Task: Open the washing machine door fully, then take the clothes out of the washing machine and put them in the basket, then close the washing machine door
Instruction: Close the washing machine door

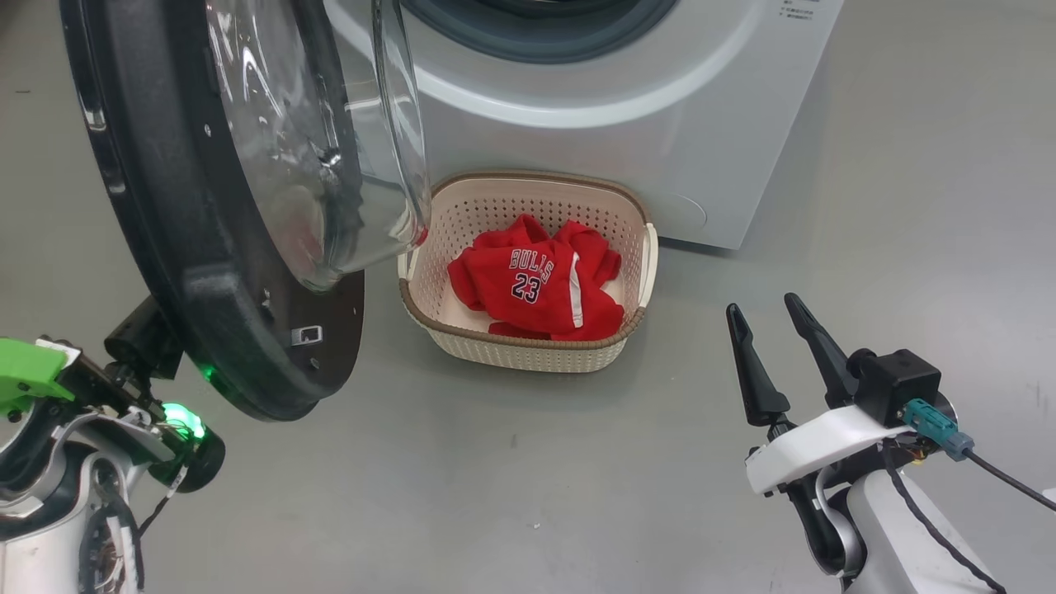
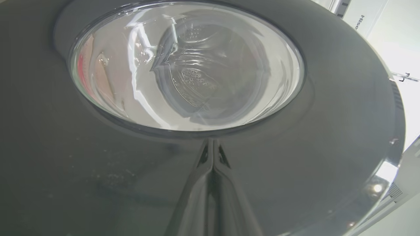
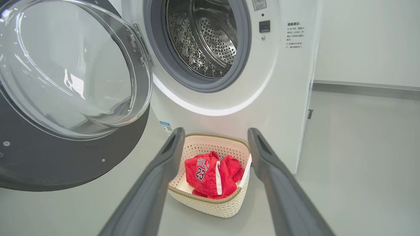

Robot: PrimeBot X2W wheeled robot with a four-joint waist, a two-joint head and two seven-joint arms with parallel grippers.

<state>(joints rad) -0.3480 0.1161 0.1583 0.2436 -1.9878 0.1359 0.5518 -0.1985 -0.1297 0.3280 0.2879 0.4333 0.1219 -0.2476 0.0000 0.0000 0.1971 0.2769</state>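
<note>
Far left, head view: left arm [image 1: 49, 462] sits low behind the washing machine door [image 1: 190, 289], on its outer side. Left jaws are clenched with nothing between them. In the left wrist view the two fingers [image 2: 197, 196] run pressed together up the glossy black rim. Their tips meet their own reflection just under the glass bowl [image 2: 183, 65], so they touch the door as far as I can tell.

Door stands swung wide, hinged at the left of the washing machine [image 1: 619, 99] mouth, black inner side and bowl facing right. Next right, the basket [image 1: 528, 351] sits on the floor [image 1: 495, 478] just before the machine, with the clothes [image 1: 536, 285] inside it, BULLS 23 up. Drum [image 3: 206, 42] looks bare in the right wrist view.

Low right: right arm [image 1: 833, 445], right jaws released and spread wide, holding nothing. They point at the basket and are well apart from the door.

Judgement: unloading looks done, and closing the door is what's left. Key relation: the door lies face-on directly ahead of the left jaws, and the machine mouth lies to the right beyond it. So the left arm is the nearer one, and the push goes rightward round the hinge.
</note>
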